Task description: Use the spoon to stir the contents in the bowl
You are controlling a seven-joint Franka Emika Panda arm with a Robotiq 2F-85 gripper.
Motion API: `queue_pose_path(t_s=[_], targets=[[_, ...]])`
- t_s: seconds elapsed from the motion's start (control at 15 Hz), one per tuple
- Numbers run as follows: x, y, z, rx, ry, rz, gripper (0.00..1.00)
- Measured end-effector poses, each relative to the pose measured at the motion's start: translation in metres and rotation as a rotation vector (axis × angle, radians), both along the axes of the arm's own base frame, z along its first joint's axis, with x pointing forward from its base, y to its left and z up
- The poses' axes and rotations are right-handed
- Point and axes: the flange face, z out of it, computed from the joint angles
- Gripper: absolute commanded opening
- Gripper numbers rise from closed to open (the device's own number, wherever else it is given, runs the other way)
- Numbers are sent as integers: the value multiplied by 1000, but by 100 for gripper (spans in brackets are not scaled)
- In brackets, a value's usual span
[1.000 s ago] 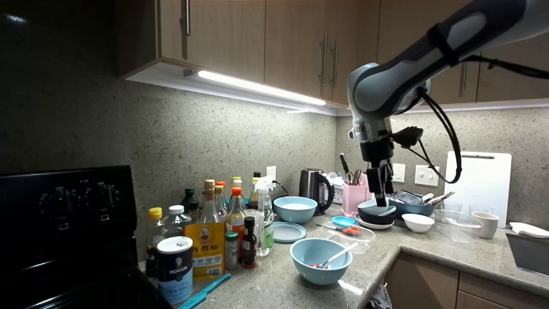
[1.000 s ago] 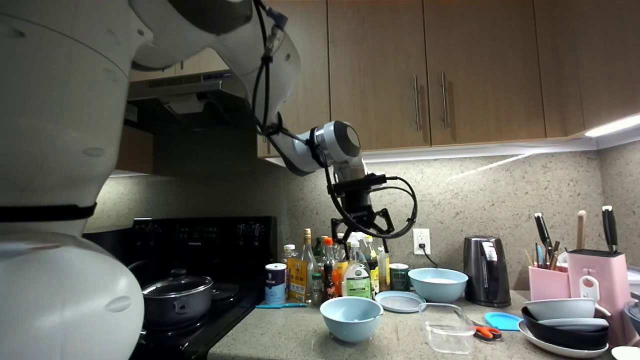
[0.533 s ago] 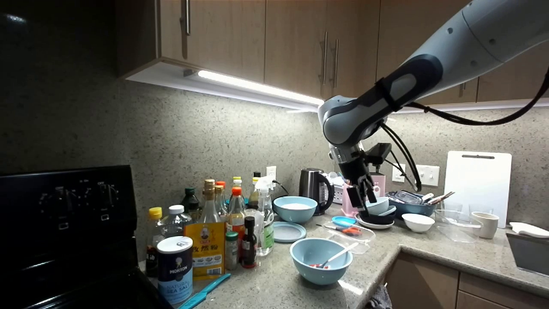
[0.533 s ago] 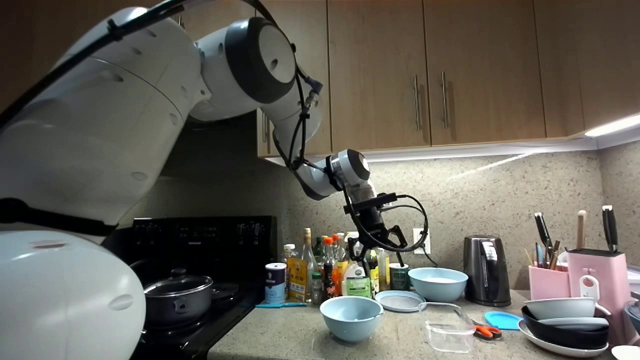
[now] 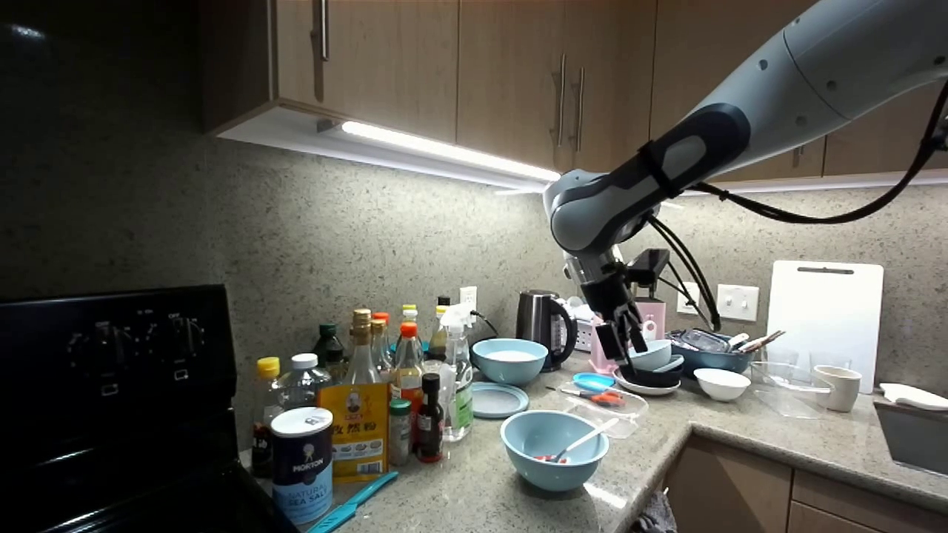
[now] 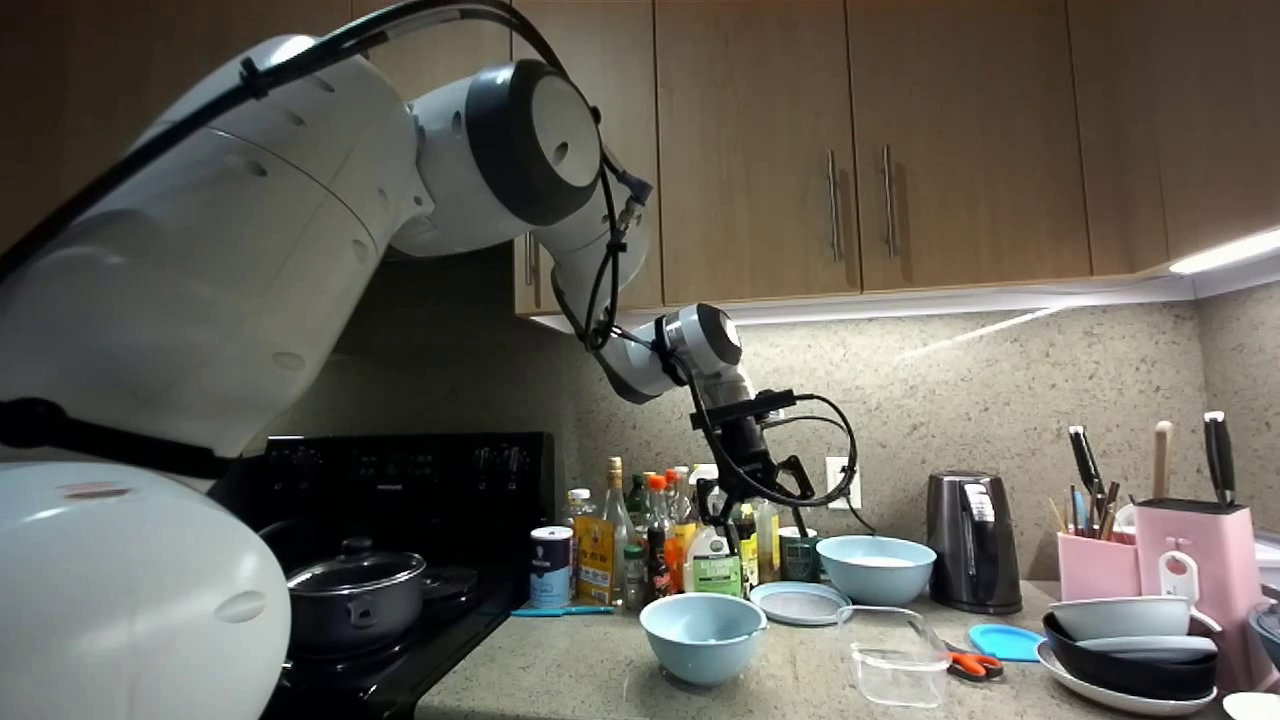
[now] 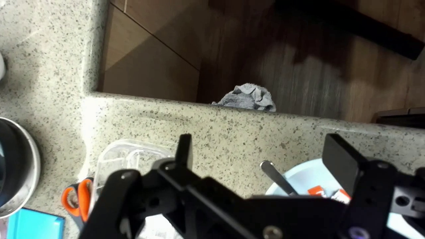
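Spoon (image 5: 589, 438) — in bowl (image 5: 555, 474) (claw (image 7: 259, 152) wide)

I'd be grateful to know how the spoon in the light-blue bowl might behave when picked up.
The spoon is probably stiff, judging by its metallic glint. Its narrow handle could twist if pinched loosely. Slanting across the rim of the bowl, it may pivot when lifted.

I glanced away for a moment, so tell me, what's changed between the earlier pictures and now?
The claw came down, tilted and shifted right in an exterior view; still open, it neither grasped nor let go of anything. The nearer light-blue bowl and the spoon leaning in it stayed put.
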Motion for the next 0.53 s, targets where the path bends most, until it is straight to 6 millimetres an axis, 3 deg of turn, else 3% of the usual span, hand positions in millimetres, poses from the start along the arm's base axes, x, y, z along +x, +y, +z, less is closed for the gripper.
queue_pose_path(t_s=[0.53], targets=[[-10, 35, -63, 34, 371, 107, 100]])
